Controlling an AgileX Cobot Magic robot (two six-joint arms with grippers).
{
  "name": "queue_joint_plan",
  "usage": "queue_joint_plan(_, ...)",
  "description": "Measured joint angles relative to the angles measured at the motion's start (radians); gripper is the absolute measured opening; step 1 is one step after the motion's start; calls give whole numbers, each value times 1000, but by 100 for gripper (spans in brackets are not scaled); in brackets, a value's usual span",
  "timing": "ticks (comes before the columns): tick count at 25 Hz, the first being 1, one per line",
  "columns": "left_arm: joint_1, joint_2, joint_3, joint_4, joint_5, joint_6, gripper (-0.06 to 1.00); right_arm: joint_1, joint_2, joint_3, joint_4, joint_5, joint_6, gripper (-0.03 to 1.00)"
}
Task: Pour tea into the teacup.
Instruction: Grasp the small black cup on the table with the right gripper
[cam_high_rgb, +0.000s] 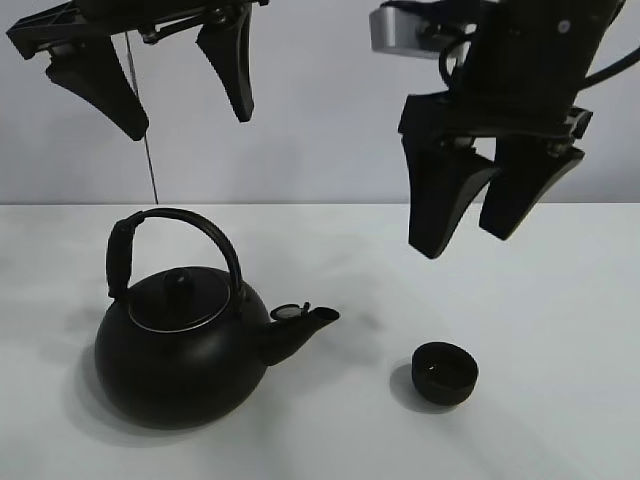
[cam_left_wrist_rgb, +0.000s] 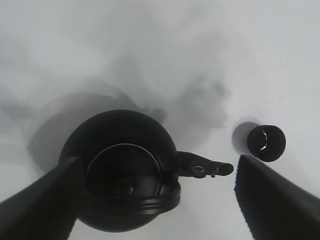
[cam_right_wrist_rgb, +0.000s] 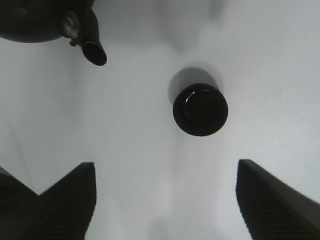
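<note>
Left gripper (cam_high_rgb: 190, 125) is hovering released, empty, above kettle (cam_high_rgb: 180, 370) lower left; right gripper (cam_high_rgb: 465, 243) is hovering released above teacup (cam_high_rgb: 445, 372).

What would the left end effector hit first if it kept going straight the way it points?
Most likely the kettle: the open left end effector hangs above it pointing down, probably meeting its arched handle first, though depth is unclear.

- A white table (cam_high_rgb: 570, 290) is seen spread beneath the fingers of the left gripper (cam_high_rgb: 190, 125) and the right gripper (cam_high_rgb: 465, 245).
- A pale grey wall (cam_high_rgb: 320, 130) is seen behind those fingers.
- A thin dark wire (cam_high_rgb: 150, 170) is seen hanging past the tip of the left gripper's outer finger.
</note>
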Motion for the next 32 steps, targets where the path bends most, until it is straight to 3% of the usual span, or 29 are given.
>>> queue_joint_plan(18, 0, 0, 0, 0, 0, 0, 59, 0, 177, 55, -26, -71, 3, 54)
queue_joint_plan(32, 0, 0, 0, 0, -2, 0, 59, 26, 199, 134, -53, -242, 8, 54)
